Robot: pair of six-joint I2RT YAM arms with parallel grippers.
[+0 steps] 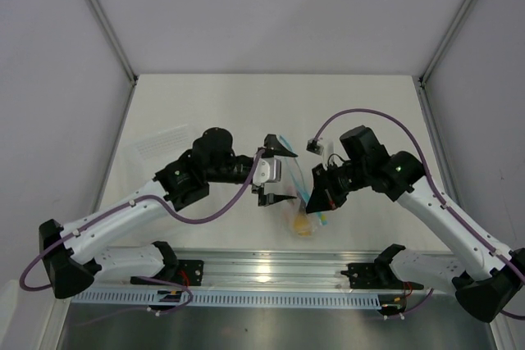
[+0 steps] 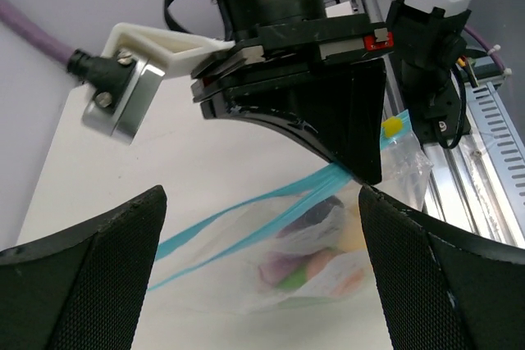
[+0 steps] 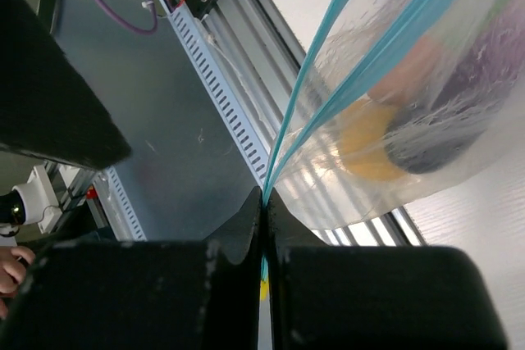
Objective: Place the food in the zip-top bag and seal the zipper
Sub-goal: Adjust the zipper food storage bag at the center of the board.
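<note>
Film of the zip-top bag (image 2: 385, 165), food (image 2: 303, 268) sagging inside, looks light, limp and slippery near the worktop's (image 1: 246, 104) front edge, so the stiffer zipper (image 2: 246, 211) is the hold: right end effector (image 3: 264, 202) clamped on its end, left end effector (image 1: 283, 172) gaping nearby.

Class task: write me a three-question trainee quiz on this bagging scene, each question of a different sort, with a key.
1. True or false: the food is inside the bag.
2. Which pinches the zipper: A, left tool; B, right tool?
3. Fill in: the left tool's jaws are ____.
Key: 1 true; 2 B; 3 open.
</note>
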